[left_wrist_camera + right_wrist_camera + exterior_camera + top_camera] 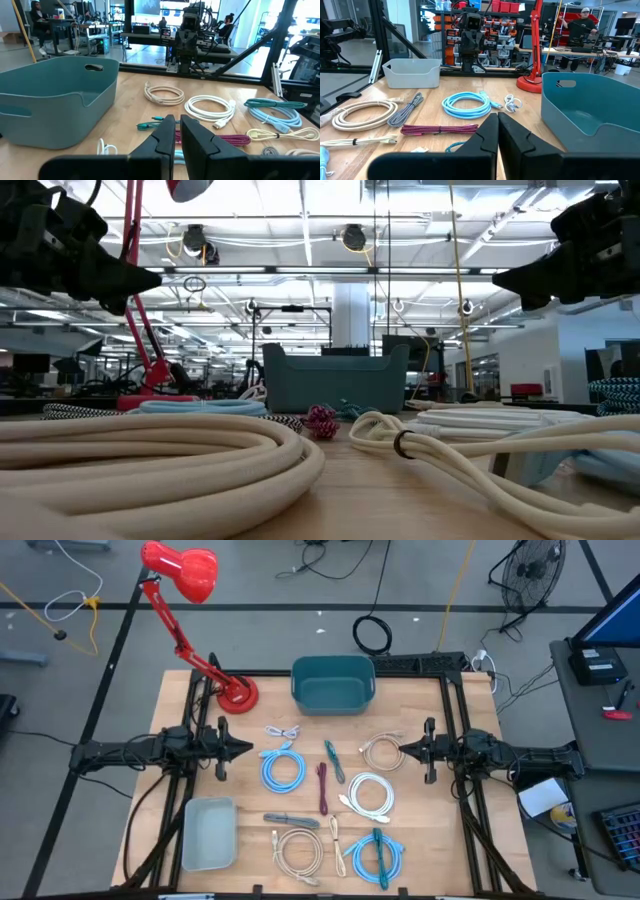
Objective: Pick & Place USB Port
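Flanking coiled cables (283,771), grippers (244,749) apparently clear

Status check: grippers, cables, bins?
Left gripper and right gripper both shut, empty, hovering at table sides. Cables untouched on table. Teal bin and grey bin empty. Nothing blocking.

Legible text, labels, brands, numbers, signs: none.

- Teal bin (333,683): plain walls, no marking seen.
- Grey bin (208,832): plain, no marking seen.
- Red lamp (185,570): no lettering seen.
- Cables (283,769): no tags or printing that can be read.
- Table (420,840): bare wood, no marks.
- Paper sheet (545,796) beside the table: white, any print too small to tell.
- Room beyond the table, in the wrist and low views: shelves, screens and red boxes show, but nothing on them can be read.
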`<action>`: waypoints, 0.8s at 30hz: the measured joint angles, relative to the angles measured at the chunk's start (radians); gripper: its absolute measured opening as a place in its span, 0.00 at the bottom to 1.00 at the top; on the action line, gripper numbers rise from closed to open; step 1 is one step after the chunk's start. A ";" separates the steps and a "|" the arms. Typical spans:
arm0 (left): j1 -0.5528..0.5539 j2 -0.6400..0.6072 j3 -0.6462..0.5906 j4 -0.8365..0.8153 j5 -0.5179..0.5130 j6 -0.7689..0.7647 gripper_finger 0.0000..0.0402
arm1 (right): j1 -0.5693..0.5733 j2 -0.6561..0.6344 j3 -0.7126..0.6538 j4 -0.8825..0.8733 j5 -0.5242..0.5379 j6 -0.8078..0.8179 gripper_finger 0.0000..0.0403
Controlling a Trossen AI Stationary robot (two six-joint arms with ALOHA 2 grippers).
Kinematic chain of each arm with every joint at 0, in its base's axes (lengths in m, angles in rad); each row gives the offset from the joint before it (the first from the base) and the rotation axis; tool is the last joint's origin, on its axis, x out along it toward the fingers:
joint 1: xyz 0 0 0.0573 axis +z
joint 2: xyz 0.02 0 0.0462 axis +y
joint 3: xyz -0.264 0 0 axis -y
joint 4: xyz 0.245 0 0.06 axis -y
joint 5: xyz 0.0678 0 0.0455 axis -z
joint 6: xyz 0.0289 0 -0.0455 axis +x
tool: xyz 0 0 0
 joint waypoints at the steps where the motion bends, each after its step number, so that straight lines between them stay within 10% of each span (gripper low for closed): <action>1: 0.000 0.000 0.000 0.000 0.000 0.000 0.08 | 0.000 0.000 0.000 0.000 0.000 -0.006 0.00; 12: 0.000 0.000 0.000 0.000 0.000 0.000 0.08 | 0.000 0.000 0.000 0.095 -0.001 -0.323 0.00; 24: 0.000 0.000 0.000 0.000 0.000 0.000 0.08 | 0.000 0.000 0.000 0.342 0.091 0.766 0.00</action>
